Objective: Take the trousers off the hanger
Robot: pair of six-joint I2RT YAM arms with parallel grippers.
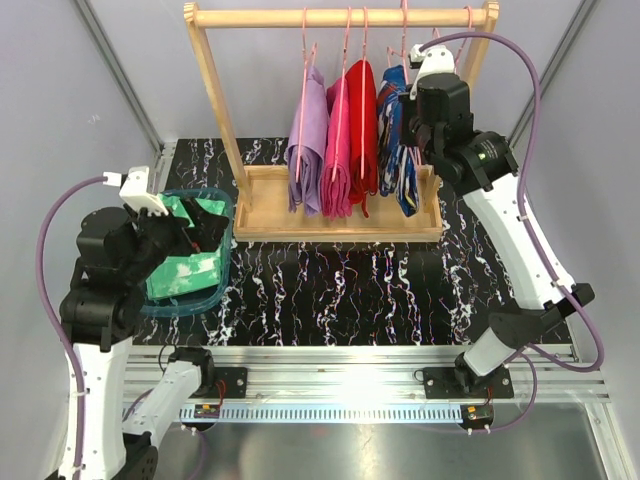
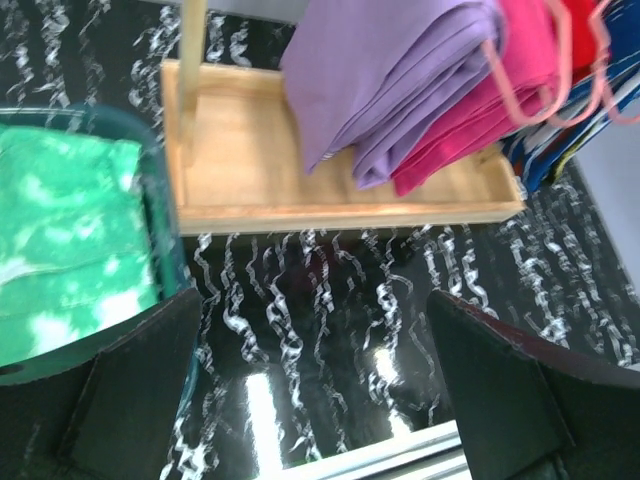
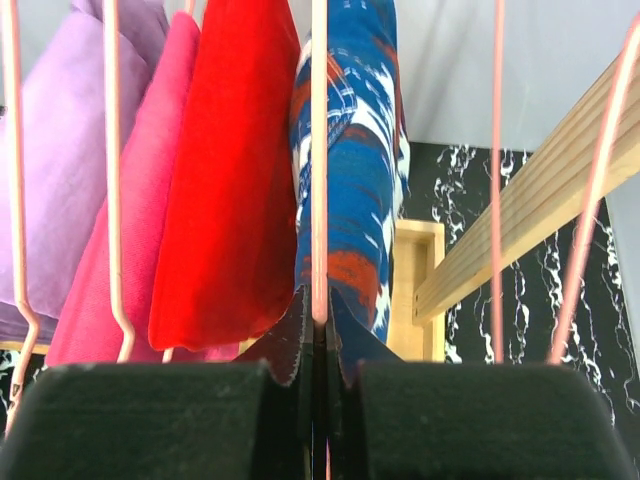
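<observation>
The navy blue patched trousers (image 1: 398,150) hang on a pink wire hanger (image 3: 319,150) at the right end of the wooden rack (image 1: 340,16). My right gripper (image 3: 320,335) is shut on that hanger's wire, just in front of the navy trousers (image 3: 355,150). Seen from above, the right gripper (image 1: 413,112) is high beside the rack. The mint green trousers (image 1: 185,270) lie folded in a teal basket (image 1: 222,262) at the left. My left gripper (image 2: 310,390) is wide open with nothing between its fingers, high beside the basket and the mint trousers (image 2: 60,230).
Lilac (image 1: 310,130), pink (image 1: 340,140) and red (image 1: 365,130) pairs hang on other hangers. The rack stands in a wooden tray (image 1: 340,230) on the black marbled table. A metal rail (image 1: 340,385) runs along the near edge.
</observation>
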